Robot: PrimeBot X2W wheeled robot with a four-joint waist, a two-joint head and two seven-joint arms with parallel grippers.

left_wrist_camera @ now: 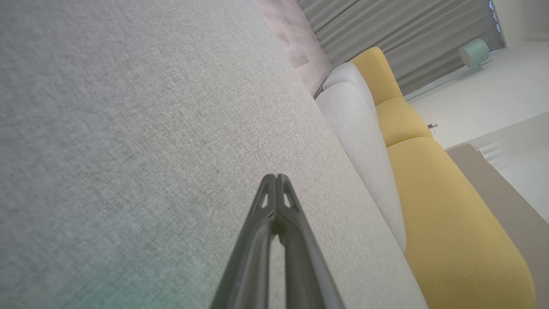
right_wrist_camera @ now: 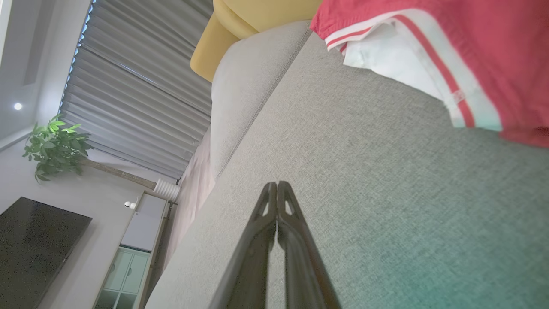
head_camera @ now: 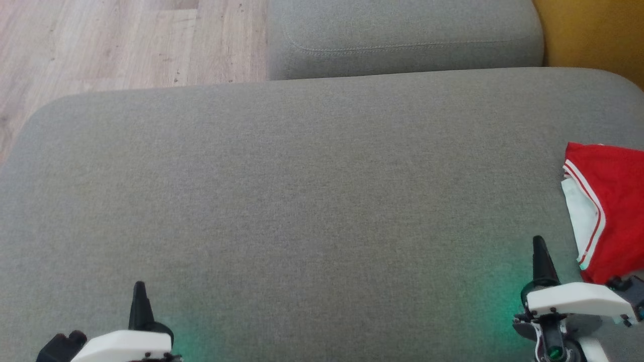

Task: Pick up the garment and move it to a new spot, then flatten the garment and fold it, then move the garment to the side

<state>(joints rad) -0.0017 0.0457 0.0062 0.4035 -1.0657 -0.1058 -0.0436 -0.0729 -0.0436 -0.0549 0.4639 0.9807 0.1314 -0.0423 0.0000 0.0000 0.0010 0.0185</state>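
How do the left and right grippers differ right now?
Position: the right gripper reaches further up the head view than the left gripper.
Surroundings: the right gripper sits just beside the red garment without gripping it. The left gripper has plain grey cushion around it, far from the garment.
Shared: both are shut, hold nothing, and point out over the same cushion.

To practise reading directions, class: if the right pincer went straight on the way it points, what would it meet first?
Probably the grey cushion; the right pincer aims clear of the red garment, though depth is unclear.
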